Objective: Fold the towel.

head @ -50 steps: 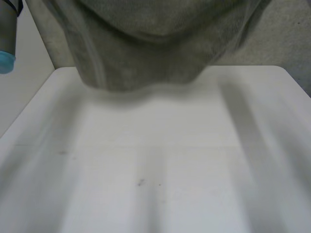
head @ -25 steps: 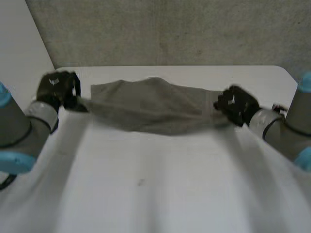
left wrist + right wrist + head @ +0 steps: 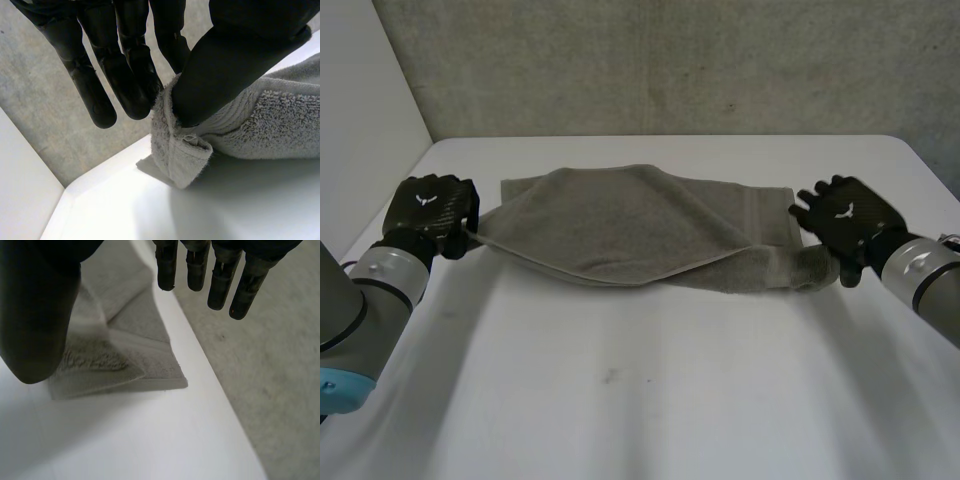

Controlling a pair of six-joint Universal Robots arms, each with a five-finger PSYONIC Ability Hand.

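A grey towel [image 3: 630, 225] lies across the far half of the white table [image 3: 650, 400], folded lengthwise, its near edge sagging in a curve. My left hand [image 3: 428, 212] is at the towel's left corner. In the left wrist view the thumb [image 3: 225, 65] pinches that corner [image 3: 182, 150] against the fingers [image 3: 125, 75] and holds it just off the table. My right hand [image 3: 845, 215] is at the towel's right end, which is bunched on the table. In the right wrist view its fingers [image 3: 220, 270] are straight and apart from the thumb [image 3: 35, 305], above the towel's corner [image 3: 130, 340] without touching it.
Beyond the table's far edge [image 3: 670, 137] is a grey concrete floor [image 3: 670, 70], with a white wall [image 3: 360, 100] to the left. In the right wrist view, the table edge runs close by the towel's right corner, with grey floor [image 3: 265, 365] beyond it.
The towel came down from high near the camera and was stretched between both hands. It now rests on the table. The right hand has opened and let go of its end.
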